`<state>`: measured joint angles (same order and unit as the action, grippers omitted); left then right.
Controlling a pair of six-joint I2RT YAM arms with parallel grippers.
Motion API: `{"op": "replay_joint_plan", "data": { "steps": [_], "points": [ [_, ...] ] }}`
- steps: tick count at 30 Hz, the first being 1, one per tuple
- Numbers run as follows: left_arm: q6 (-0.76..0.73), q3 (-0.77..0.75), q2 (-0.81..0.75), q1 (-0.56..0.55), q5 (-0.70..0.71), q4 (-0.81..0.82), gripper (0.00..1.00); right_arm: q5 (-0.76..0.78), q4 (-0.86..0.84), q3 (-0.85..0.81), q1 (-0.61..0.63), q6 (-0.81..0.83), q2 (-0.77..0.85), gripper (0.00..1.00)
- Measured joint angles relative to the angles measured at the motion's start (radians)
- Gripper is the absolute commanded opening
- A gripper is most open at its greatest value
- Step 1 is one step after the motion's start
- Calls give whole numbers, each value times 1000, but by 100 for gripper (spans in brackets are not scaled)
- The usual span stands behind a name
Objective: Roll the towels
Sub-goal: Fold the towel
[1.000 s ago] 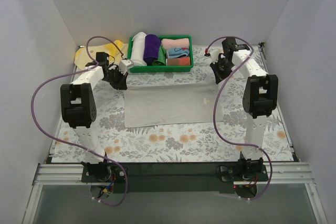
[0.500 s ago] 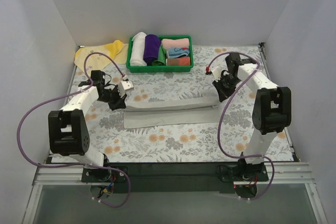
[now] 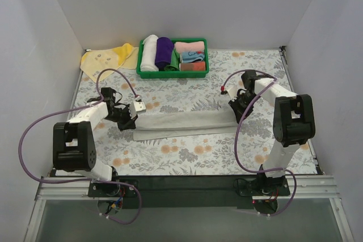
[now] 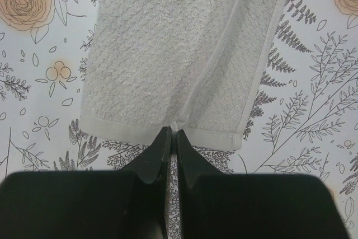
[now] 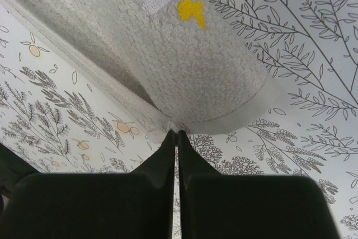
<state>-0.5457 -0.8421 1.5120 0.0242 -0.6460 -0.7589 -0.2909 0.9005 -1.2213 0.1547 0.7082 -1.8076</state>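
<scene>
A flat table (image 3: 187,157) spans the enclosure from side to side, its white top printed all over with grey ferns, leafy sprigs and pale orange roses. Three plain matte walls in pale grey-white close it in: a back wall (image 3: 181,4), a left wall (image 3: 34,55) and a right wall (image 3: 334,55), the side ones slanting outward in the top view. A silver aluminium rail (image 3: 62,185) runs along the table's near edge, with a dull grey-green panel (image 3: 187,219) below it. The light is soft and even, and shadows are faint.
</scene>
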Motion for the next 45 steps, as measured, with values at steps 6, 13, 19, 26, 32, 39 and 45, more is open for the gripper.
{"op": "replay_joint_plan", "data": {
  "steps": [6,13,19,26,32,39,45],
  "points": [
    [0,-3,13,0,5,1,0,4,-13,-1,6,-2,0,1],
    [-6,-58,-9,0,3,-57,0,8,-10,-35,7,-2,10,1],
    [-34,-76,-76,0,1,-119,0,7,8,-35,8,0,48,1],
    [-54,-15,-79,0,1,-130,0,6,10,-2,10,2,49,1],
    [-59,27,-41,-1,5,-116,0,8,5,27,18,0,34,1],
    [-88,68,-35,-7,18,-109,34,12,-13,27,24,-3,18,7],
    [-139,67,-130,-7,12,-179,50,19,-6,21,25,-16,18,37]
  ]
}}
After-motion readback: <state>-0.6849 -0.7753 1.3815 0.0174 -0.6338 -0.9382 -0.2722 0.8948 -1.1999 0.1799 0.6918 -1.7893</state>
